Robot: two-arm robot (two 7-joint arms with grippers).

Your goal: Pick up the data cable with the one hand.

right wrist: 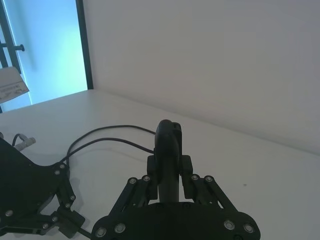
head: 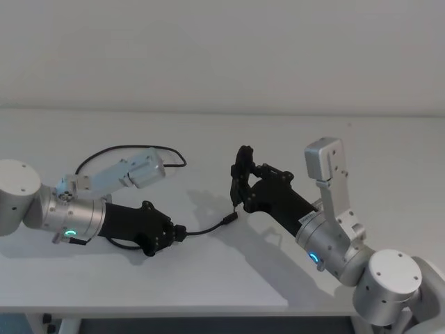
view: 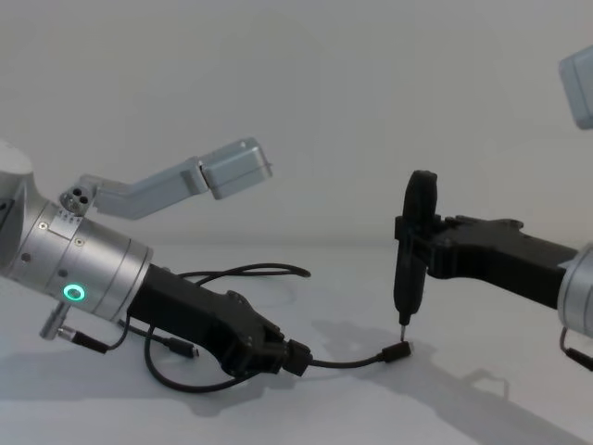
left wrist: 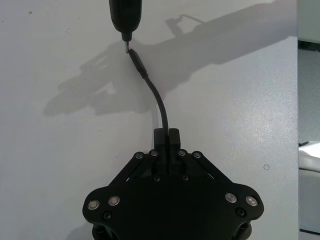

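— Data cable [view: 347, 362], how does it look?
— Thin, black, loosely curved on the white surface [head: 208, 278], with a small black plug at its free end.
— Where is it held?
— The left gripper [view: 295, 357] has its fingers closed on it near that end.
— And the right gripper [view: 419, 243]?
— Its fingers are clamped on a pointed black tool [view: 412, 250], the tip just above the plug.
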